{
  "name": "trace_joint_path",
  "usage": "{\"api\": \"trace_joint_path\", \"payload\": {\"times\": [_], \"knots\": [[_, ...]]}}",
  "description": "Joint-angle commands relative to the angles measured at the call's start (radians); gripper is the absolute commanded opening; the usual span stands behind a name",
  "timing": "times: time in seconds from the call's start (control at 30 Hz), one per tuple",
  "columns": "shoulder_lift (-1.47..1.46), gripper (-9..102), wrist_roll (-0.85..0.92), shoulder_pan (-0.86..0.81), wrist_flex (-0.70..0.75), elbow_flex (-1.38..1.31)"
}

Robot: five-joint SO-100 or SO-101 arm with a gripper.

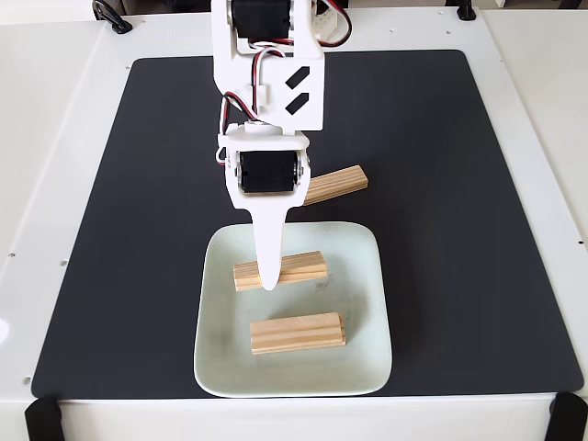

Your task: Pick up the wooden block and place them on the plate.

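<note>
The pale mint-white square plate [358, 367] sits at the front middle of the black mat. One wooden block lies on it near the front; another is at its middle. A third wooden block [342, 182] lies on the mat just behind the plate, partly hidden by the arm. My white gripper [269, 281] points down at a slant over the left half of the middle block, its tip in front of that block. A single finger [266, 243] shows; the other is hidden, so whether the gripper is open, or holds the block, is unclear.
The black mat [459, 184] covers most of a white table [55, 138]. The arm's white body and black servo [266, 170] rise over the mat's middle rear. Black clamps sit at the table's front corners [41, 421] and rear edge.
</note>
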State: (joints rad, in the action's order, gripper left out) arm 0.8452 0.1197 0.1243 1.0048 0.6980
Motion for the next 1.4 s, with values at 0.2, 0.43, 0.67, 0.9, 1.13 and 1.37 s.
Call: {"api": "trace_joint_path", "payload": {"times": [0.2, 0.43, 0.67, 0.9, 1.13, 1.37], "knots": [[0.017, -1, -0.003, 0.006, -0.009, -0.055], [0.012, -1, -0.005, 0.008, -0.009, -0.098], [0.012, -1, -0.005, 0.009, -0.009, -0.101], [0.012, -1, -0.005, 0.009, -0.009, -0.101], [0.012, -1, -0.005, 0.015, -0.009, -0.098], [0.012, 0, -0.005, 0.017, -0.009, -0.095]]}}
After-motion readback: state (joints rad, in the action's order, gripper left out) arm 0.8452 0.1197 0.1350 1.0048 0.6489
